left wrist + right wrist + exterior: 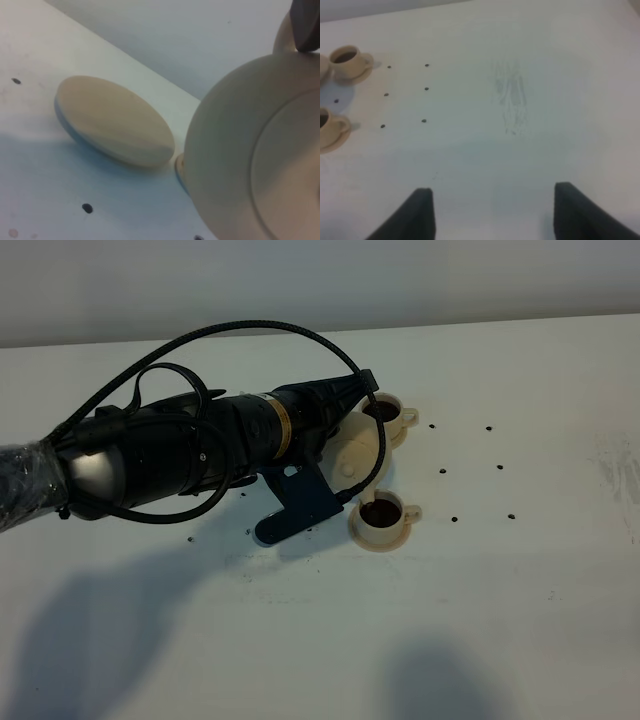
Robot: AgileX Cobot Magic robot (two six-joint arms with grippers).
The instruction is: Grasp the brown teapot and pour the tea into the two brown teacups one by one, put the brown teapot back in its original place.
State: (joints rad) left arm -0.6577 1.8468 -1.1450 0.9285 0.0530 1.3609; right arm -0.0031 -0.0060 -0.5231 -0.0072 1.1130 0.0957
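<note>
The brown teapot sits between the two brown teacups, half hidden under my left arm. My left gripper is shut on its handle. In the left wrist view a dark fingertip presses the loop handle above the round teapot. The wide flat saucer, its original place, lies bare beside the pot. Both cups hold dark tea: the far one and the near one, each on a small saucer. My right gripper is open over bare table, far from the cups.
The white table has several small dark holes right of the cups. A faint scuffed patch marks the surface on the right side. A black cable loops above my left arm.
</note>
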